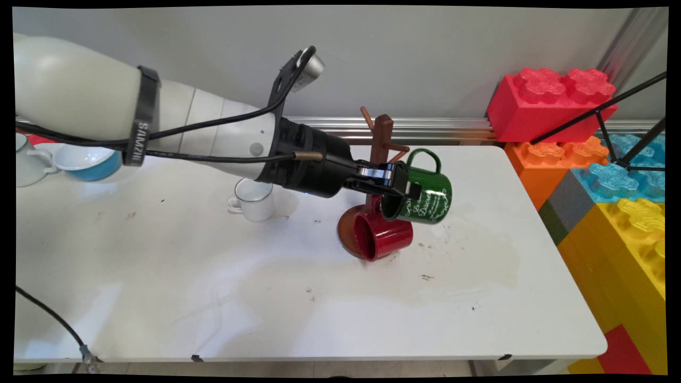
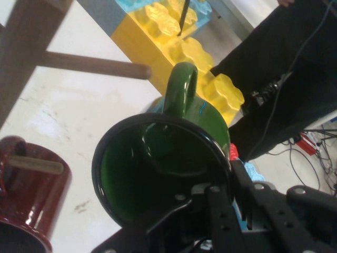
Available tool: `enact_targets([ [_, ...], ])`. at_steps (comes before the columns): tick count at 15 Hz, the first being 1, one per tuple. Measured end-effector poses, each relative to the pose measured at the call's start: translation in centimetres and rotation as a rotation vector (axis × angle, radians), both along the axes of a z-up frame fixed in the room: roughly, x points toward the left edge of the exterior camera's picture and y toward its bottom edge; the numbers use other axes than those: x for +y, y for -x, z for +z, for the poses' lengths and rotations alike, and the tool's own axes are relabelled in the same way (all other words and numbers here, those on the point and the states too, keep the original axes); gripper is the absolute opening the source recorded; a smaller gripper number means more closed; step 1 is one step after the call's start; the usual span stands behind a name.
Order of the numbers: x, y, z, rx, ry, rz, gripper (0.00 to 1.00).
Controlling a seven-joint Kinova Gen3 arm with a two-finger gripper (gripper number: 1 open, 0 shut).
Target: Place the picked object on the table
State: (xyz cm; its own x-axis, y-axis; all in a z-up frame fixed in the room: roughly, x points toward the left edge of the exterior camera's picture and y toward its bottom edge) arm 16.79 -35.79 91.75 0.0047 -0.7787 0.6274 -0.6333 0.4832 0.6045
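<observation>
My end effector (image 1: 403, 183) is clamped on the green mug's (image 1: 425, 199) rim, holding it tipped, handle up, right of the wooden mug tree (image 1: 381, 139), apparently above the tabletop (image 1: 159, 266), near the hung red mug (image 1: 384, 236).

My claw (image 1: 400, 183) grips the rim of a green mug (image 1: 424, 196) with white lettering, holding it tilted in the air just right of a brown wooden mug tree (image 1: 381, 139); a red mug (image 1: 382, 235) hangs low on that tree, mouth turned toward the near left, over the round base (image 1: 346, 230); a white mug (image 1: 254, 199) stands on the white table (image 1: 223, 298) just under my wrist; a blue bowl (image 1: 90, 161) and another white cup (image 1: 25, 160) sit at the far left; big coloured toy bricks (image 1: 553, 101) are stacked off the right end.
</observation>
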Motion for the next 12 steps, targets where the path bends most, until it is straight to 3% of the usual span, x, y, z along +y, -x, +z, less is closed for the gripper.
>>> enact_targets([
  [5,0.7,-0.7,0.8,-0.006,0.0,-0.03,0.0],
  [12,0.7,-3.8,2.6,-0.104,0.024,-0.086,0.0],
])
